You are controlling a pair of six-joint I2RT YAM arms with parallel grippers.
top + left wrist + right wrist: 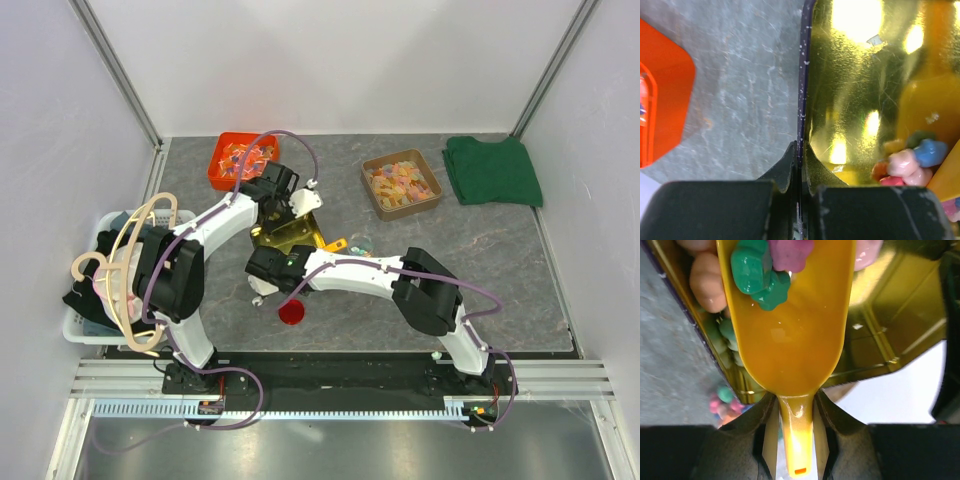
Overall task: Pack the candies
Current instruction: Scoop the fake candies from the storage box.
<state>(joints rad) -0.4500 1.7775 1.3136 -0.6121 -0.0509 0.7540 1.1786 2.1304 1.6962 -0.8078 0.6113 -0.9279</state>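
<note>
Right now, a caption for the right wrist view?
Right jaws grip yellow scoop carrying green, pink candies over gold tin.

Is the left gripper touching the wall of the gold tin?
Touching. The left wrist view shows the left gripper closed on the wall of the gold tin, one finger pressed against each side.

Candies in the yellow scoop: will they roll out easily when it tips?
Probably: the candies are rounded lumps lying loose on the glossy scoop. They look hard, so some may bounce off the tin; a few lie beside it.
</note>
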